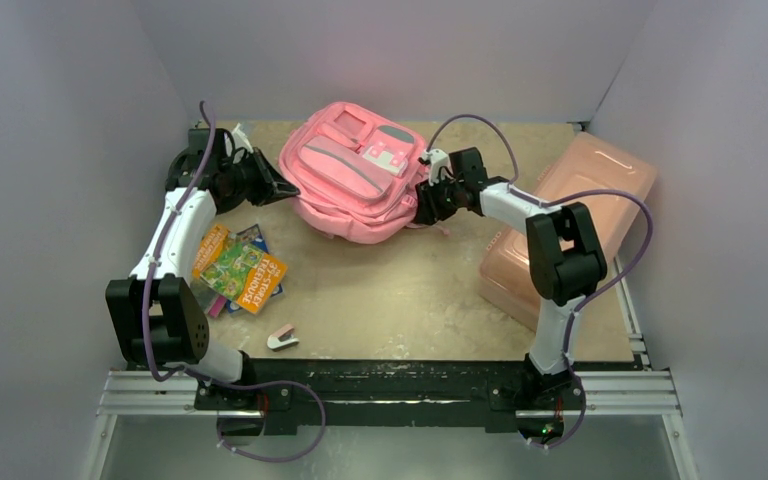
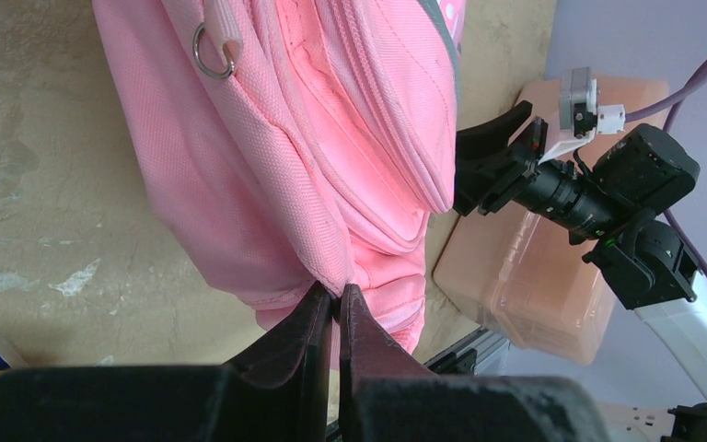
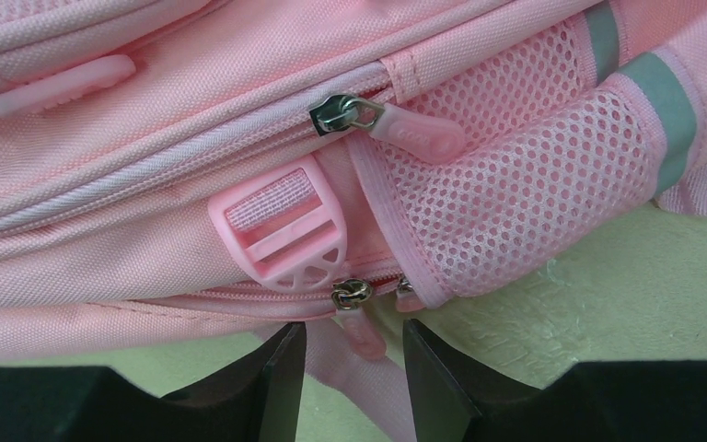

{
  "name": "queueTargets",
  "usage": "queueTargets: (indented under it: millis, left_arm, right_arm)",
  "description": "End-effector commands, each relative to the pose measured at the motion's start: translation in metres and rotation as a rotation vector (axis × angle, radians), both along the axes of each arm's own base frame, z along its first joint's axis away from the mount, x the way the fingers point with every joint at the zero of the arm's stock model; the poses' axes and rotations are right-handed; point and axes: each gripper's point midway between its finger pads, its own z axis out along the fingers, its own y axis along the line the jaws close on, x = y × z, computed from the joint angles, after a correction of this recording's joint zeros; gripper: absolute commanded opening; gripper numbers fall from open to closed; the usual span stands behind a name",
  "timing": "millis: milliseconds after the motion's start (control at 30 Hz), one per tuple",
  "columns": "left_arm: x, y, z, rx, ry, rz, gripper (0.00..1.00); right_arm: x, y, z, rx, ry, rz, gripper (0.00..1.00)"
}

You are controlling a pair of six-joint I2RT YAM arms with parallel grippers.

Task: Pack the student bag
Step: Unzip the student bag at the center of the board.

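The pink student bag (image 1: pixel 355 170) lies at the back middle of the table, front pockets up. My left gripper (image 1: pixel 282 190) is at its left edge, shut on a fold of the bag's fabric (image 2: pixel 336 276). My right gripper (image 1: pixel 426 205) is at the bag's right side and open. In the right wrist view its black fingers (image 3: pixel 281 368) stand either side of a pink zipper pull (image 3: pixel 361 327) that hangs from a metal slider under a pink plastic buckle (image 3: pixel 281 235). The pull is between the jaws, untouched. A second zipper pull (image 3: pixel 405 133) sits higher up.
A rigid salmon-pink plastic box (image 1: pixel 560 225) with a lid lies at the right. Colourful books (image 1: pixel 240 268) lie at the left front, beside the left arm. A small white and pink object (image 1: pixel 281 338) lies near the front edge. Grey walls enclose the table.
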Motion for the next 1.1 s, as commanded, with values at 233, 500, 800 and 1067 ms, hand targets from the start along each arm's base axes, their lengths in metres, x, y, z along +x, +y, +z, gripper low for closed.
queueTargets:
  millis: [233,500,800,1067]
  left_arm:
    - [0.012,-0.006,0.036,-0.048,-0.141,-0.038,0.0]
    - [0.012,-0.006,0.037,-0.052,-0.143,-0.039,0.0]
    - [0.012,-0.007,0.036,-0.059,-0.142,-0.04,0.0]
    - [0.012,-0.007,0.036,-0.061,-0.139,-0.039,0.0]
  right_arm:
    - [0.019,0.005,0.011,-0.013,-0.062,-0.029,0.45]
    - [0.02,0.009,0.013,-0.021,-0.082,-0.036,0.4]
    - [0.022,0.007,0.023,-0.029,-0.15,-0.079,0.32]
    - [0.022,0.006,0.033,-0.019,-0.213,-0.094,0.17]
